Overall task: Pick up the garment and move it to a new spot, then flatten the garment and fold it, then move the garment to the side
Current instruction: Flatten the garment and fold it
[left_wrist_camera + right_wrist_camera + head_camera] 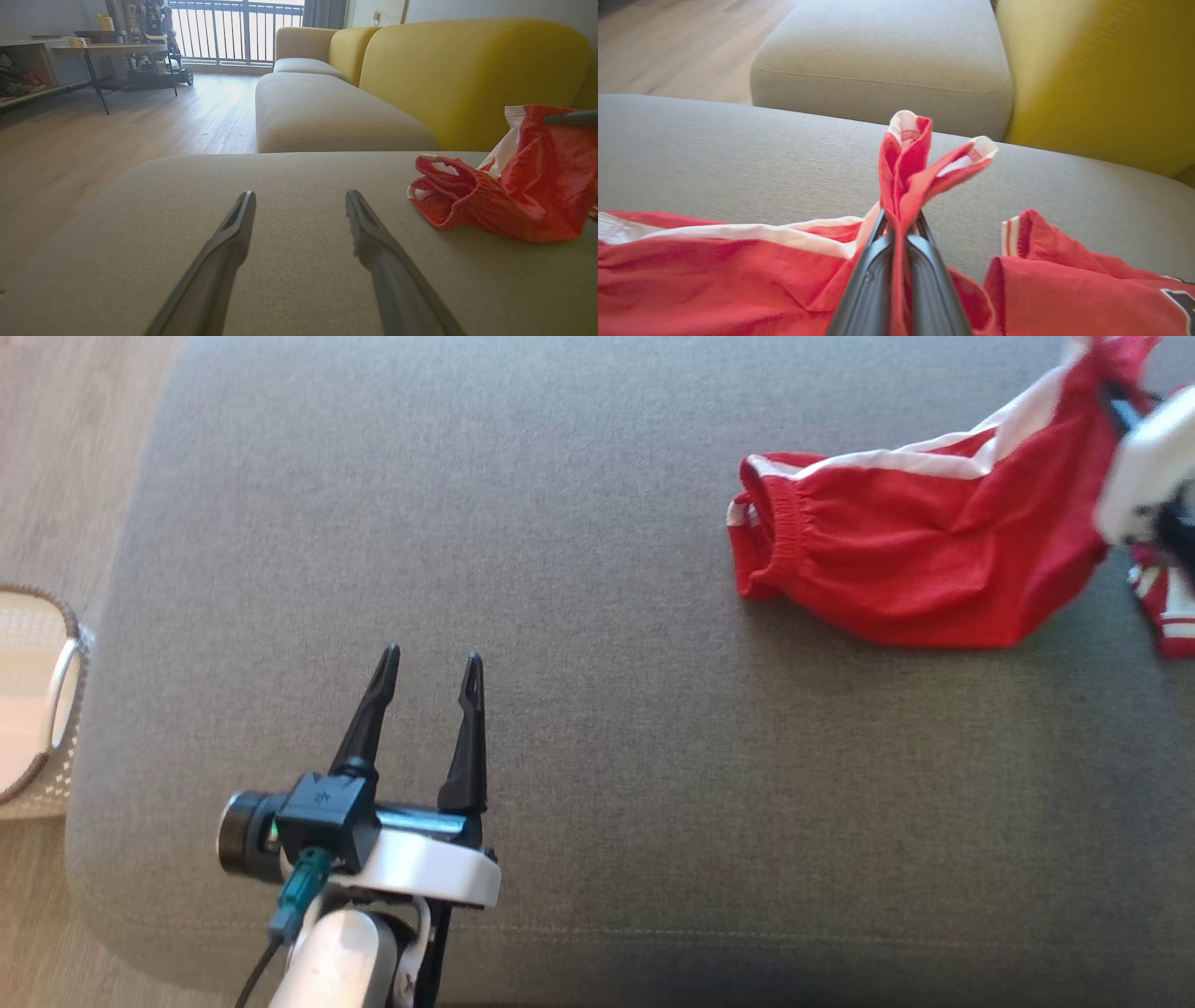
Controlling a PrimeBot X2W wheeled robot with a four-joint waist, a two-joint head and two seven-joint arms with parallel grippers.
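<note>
The garment (896, 560), red shorts with white trim, lies bunched at the far right end of the grey cushion (560, 523), with one edge raised off it. The right gripper (899, 221) is clamped on that edge, and a fold of cloth pokes out past its tips. The left gripper (431, 658) hangs over the cushion's near left part, fingers apart and empty. This looks like the pick-up step. Next, I judge, the cloth must be lifted clear and carried to a bare part of the cushion.

The red garment (896, 560) with white trim lies bunched on the grey cushion (560, 523), one edge raised.
</note>
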